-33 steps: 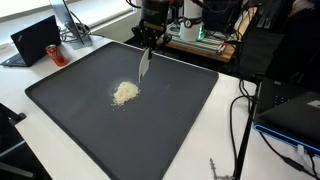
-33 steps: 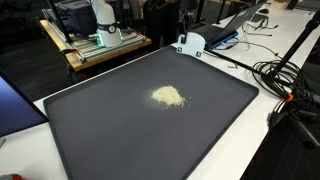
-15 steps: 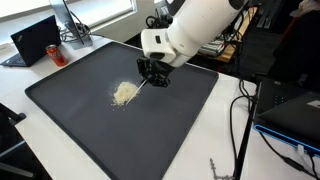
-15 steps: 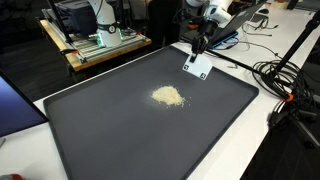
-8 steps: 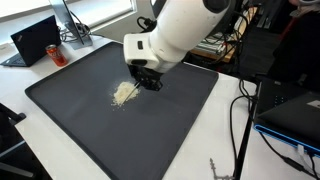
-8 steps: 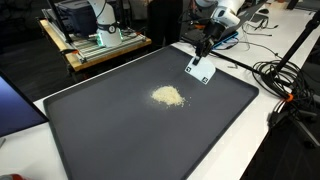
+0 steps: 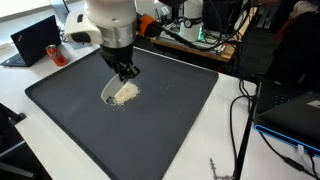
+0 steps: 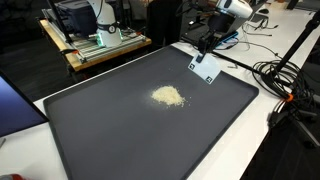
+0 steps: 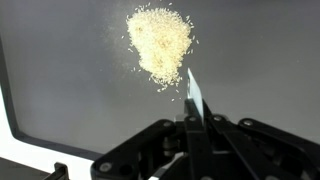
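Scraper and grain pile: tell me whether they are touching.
Apart. In an exterior view the white scraper, held in the shut claw, shows bare dark mat between it and the grain pile.

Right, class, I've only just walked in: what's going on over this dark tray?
A robot arm's gripper is shut on a thin white scraper and holds it over a large dark tray. A small pile of pale grains lies near the tray's middle. In the wrist view the scraper's tip sits just short of the pile, pointing at it, and the two are apart.
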`<state>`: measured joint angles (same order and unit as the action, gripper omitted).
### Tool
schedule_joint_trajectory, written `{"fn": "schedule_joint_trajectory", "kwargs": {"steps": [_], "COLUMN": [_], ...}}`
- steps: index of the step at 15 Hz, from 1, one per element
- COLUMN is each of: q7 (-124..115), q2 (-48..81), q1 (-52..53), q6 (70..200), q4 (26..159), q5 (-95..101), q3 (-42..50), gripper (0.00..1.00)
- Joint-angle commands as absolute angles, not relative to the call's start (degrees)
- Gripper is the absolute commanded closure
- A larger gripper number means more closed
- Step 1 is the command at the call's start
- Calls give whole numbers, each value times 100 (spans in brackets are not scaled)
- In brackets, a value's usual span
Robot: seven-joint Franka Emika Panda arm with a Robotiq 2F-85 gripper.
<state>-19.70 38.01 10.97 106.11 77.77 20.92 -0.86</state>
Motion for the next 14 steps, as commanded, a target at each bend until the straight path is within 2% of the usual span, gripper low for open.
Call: {"fn": "schedule_joint_trajectory", "kwargs": {"steps": [1, 8, 14], "q7": [-1395, -475, -667], "q2": [3950, 3660, 3827], "q1": [770, -30, 201], "q6": [10578, 10693, 10612], "q4": [7283, 7429, 7293], "q5": [1559, 483, 734], "q3": [-29, -86, 80], "gripper": [99, 99, 96]}}
